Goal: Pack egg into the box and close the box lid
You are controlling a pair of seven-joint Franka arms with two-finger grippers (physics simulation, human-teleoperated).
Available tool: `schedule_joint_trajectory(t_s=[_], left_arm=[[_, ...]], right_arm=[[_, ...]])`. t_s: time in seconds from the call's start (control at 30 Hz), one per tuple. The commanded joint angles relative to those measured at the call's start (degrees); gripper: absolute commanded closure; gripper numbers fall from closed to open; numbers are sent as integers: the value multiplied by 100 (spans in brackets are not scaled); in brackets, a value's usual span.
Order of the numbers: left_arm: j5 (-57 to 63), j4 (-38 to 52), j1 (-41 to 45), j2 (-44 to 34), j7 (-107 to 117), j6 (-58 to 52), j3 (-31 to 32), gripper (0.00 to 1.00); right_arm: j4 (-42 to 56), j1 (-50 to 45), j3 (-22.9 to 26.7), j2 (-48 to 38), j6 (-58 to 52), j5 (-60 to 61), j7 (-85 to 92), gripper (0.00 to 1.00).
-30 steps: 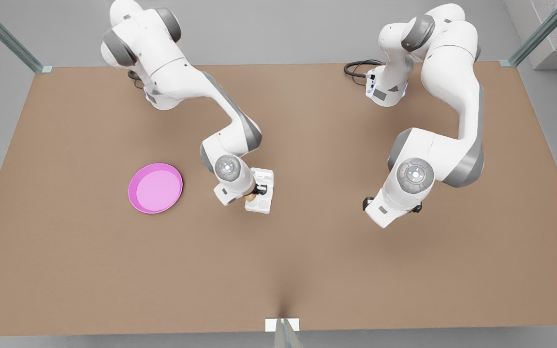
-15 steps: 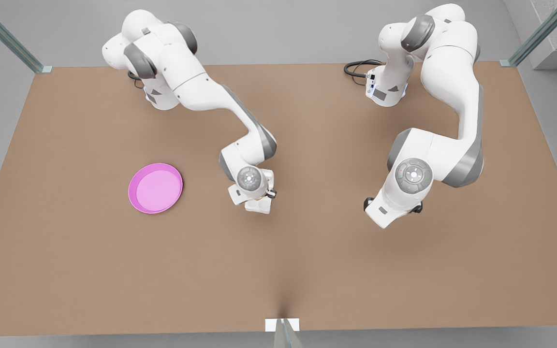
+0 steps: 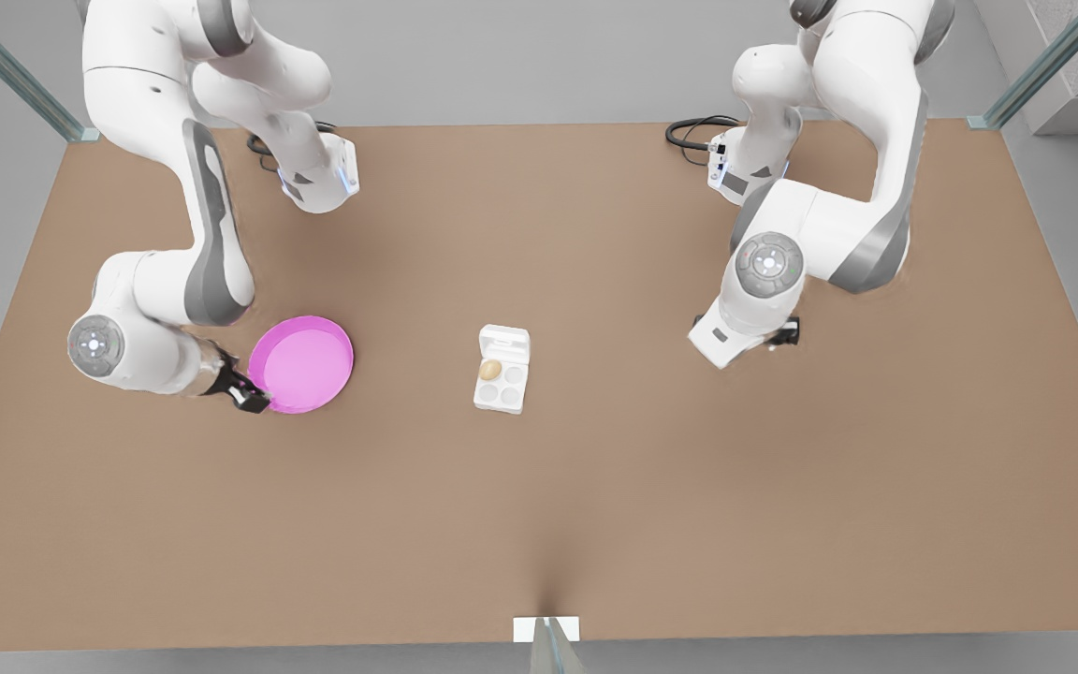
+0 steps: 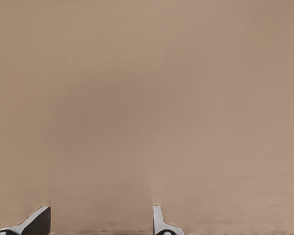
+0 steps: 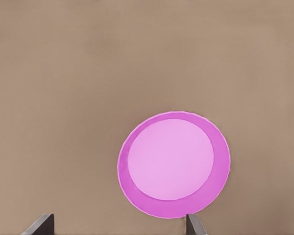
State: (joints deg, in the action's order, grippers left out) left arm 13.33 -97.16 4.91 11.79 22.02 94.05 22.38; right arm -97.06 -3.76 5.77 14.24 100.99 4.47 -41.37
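Observation:
The tan egg [image 3: 489, 370] lies in one well of the white box [image 3: 509, 397] at the table's middle. The box lid [image 3: 504, 341] lies open and flat behind the wells. My right gripper [image 3: 245, 394] is on the front view's left, at the near edge of the pink plate, far from the box. In the right wrist view that gripper [image 5: 116, 229] is open with nothing between its fingers. My left gripper [image 3: 779, 332] hangs on the front view's right, well apart from the box. The left wrist view shows it [image 4: 98, 228] open over bare table.
A round pink plate [image 3: 301, 363] [image 5: 174, 164] lies left of the box in the front view. A black cable [image 3: 691, 131] curls at the far arm base. The brown table [image 3: 595, 487] spreads wide around the box.
The right gripper has let go of the egg, which now rests in the box, and has swung away to the pink plate. The left arm has drawn back a little.

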Motion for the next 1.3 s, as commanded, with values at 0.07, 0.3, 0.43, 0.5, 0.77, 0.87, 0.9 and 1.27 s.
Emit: schedule_joint_trajectory(t_s=[0.07, 0.3, 0.43, 0.5, 0.77, 0.87, 0.9, 1.27], left_arm=[[-963, -1895, 45, -1100, 2130, 2337, 749, 0], [2130, -2018, 1170, 1378, 5242, 4754, 1497, 0], [2833, -858, 1715, 2582, 6033, 4683, 1409, 0], [2973, -735, 1891, 2626, 6121, 4692, 1172, 0], [3071, -119, 1908, 2820, 5971, 4490, 882, 0], [3062, -14, 1891, 2820, 5971, 4429, 873, 0], [3053, 232, 1926, 2907, 5971, 4218, 882, 0], [2965, 1023, 1795, 3145, 5462, 3437, 943, 0]], right_arm=[[864, 1308, -893, -650, -1591, -385, 4752, 0], [557, 1343, -1095, -624, -721, -429, 4770, 0], [627, 1431, -1086, -624, -809, -429, 4796, 0], [627, 1369, -1095, -615, -835, -420, 4787, 0], [627, 1369, -1095, -615, -897, -420, 4796, 0], [627, 1369, -1095, -615, -941, -438, 4796, 0], [627, 1361, -1095, -615, -941, -438, 4796, 0], [627, 1361, -1095, -615, -985, -447, 4796, 0]])
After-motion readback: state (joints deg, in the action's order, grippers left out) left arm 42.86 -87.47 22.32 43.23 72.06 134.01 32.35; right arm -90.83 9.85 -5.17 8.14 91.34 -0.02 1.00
